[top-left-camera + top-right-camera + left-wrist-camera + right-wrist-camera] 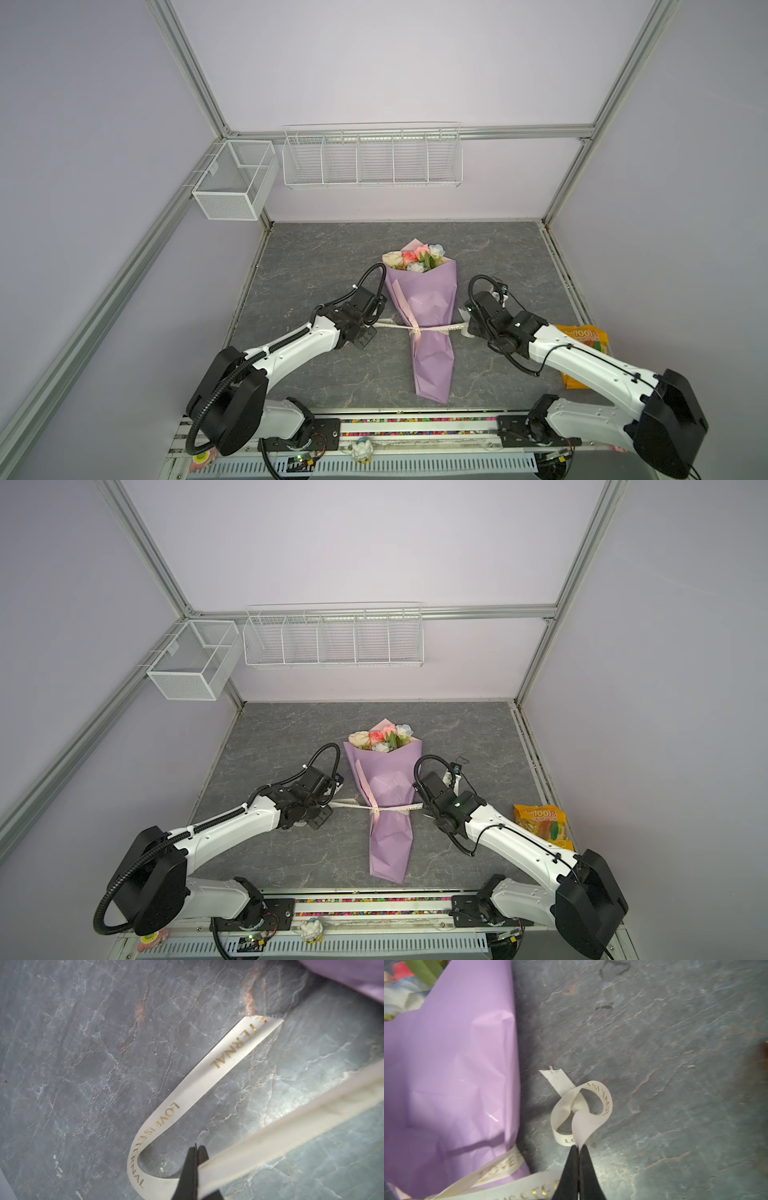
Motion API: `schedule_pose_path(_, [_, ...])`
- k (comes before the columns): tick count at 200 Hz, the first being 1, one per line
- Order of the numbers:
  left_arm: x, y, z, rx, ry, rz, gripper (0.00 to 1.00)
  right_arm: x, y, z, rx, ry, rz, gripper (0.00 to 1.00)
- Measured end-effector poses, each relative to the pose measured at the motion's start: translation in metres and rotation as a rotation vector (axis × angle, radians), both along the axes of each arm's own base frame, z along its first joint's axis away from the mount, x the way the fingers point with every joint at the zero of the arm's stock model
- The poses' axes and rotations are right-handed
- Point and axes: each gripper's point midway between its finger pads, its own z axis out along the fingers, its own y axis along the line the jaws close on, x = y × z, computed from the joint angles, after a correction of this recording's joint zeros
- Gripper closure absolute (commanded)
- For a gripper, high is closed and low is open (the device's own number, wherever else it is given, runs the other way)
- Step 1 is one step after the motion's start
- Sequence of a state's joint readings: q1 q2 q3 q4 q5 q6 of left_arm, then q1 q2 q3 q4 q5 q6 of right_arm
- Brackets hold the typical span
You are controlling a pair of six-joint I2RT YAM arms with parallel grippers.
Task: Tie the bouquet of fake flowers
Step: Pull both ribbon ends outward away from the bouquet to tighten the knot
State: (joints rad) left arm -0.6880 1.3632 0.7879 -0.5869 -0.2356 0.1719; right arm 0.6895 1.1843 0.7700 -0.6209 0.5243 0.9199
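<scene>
Now our left pincer [195, 1154] and right pincer [579, 1150] each clench the ribbon [203, 1078]. We should pull apart evenly, cinching the bouquet [428, 307] snugly.

Only two readable things here tbh. The cream ribbon [187, 1094] says "LOVE IS ETERNAL" in gold caps, repeated along it, and you catch "LOVE" again where it crosses the bouquet of fake flowers [446, 1064]. The orange packet [542, 827] on the tabletop [291, 750] shows a big "100"; its other print is too small.
</scene>
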Motion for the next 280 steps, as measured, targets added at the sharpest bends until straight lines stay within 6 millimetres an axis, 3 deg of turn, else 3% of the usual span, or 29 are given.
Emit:
schedule_pose_path(58, [0.015,0.022,0.013,0.005,-0.066,0.116,1.00,0.011,-0.056,-0.021,-0.241,0.088,-0.071,0.94])
schedule_pose_path(120, [0.030,0.057,0.007,0.003,-0.043,0.248,1.00,0.027,-0.099,-0.021,-0.250,0.112,-0.161,0.94])
schedule_pose_path(163, [0.036,0.072,0.006,-0.043,-0.022,0.315,1.00,0.045,-0.103,-0.014,-0.234,0.090,-0.151,0.94])
schedule_pose_path(223, [0.046,0.092,0.009,-0.137,0.007,0.402,1.00,0.053,-0.109,-0.018,-0.132,0.110,-0.138,0.94])
schedule_pose_path(259, [0.048,0.093,0.028,-0.204,-0.035,0.405,1.00,0.053,-0.086,-0.018,-0.082,0.116,-0.019,0.94])
schedule_pose_path(275, [0.048,0.083,0.040,-0.254,-0.069,0.368,1.00,0.053,-0.070,-0.012,-0.043,0.097,0.052,0.94])
schedule_pose_path(280, [0.047,0.079,0.044,-0.267,-0.075,0.350,0.95,0.053,-0.064,-0.010,-0.029,0.090,0.072,0.94])
